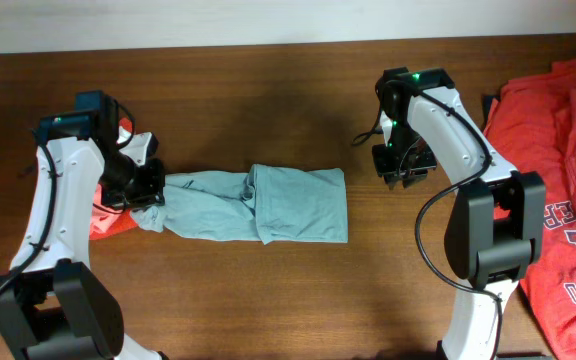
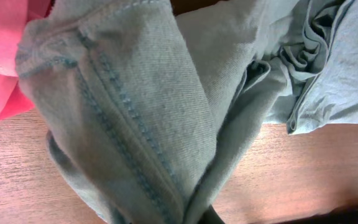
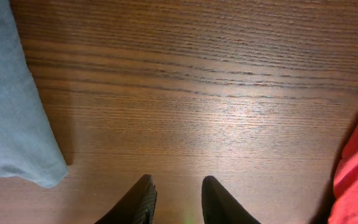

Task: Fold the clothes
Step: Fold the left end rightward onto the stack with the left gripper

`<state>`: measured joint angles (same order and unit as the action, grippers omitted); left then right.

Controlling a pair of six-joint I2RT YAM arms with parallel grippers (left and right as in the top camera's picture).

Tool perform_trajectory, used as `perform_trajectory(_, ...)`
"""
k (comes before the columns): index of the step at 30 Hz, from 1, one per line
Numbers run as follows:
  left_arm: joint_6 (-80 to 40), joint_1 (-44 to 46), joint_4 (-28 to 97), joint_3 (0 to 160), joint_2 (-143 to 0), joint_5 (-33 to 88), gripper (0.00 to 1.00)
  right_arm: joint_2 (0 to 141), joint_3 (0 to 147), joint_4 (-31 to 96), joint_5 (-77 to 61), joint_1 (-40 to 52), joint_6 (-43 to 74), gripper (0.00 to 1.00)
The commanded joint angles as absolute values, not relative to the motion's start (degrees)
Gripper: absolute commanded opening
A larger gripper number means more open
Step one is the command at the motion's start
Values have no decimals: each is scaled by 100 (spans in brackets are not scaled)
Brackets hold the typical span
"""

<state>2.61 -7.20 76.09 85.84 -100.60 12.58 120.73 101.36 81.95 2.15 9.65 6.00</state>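
Grey-blue is the one I'm working: the pale grey-blue cotton T-shirt [image 1: 268, 205] lies as a long rumpled band across the middle of the overhead frame, on the dark wooden bench [image 1: 268, 310]. My left jaws are pressed together on its left end, with the hem bunched over the wrist lens, just beside a salmon-pink shirt [image 1: 106, 222]. My right jaws hang slightly spread over bare wood right of the band, pinching nothing. I'd lift the pinched end only just clear, carry it rightward over the flatter half, and watch that the pink one doesn't drag along.
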Motion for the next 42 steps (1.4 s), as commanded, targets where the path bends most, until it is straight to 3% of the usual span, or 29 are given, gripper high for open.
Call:
perform_trajectory(1,355,-725,7644,8641,-9994,1219,1,12027,10114,8237,327,934,628,31)
perform_trajectory(10,360,-250,7891,9196,-9992,1205,1,12027,10114,8237,314,937,631,31)
perform_trajectory(20,220,1678,7618,9760,-10077,123,1,12027,10114,8232,187,934,631,31)
perform_trajectory(26,86,2650,7397,9760,-10315,102,1,12027,10116,8254,176,934,631,31)
perform_trajectory(42,-390,3734,6788,9782,-10868,292,1,12027,10114,8340,176,934,628,31)
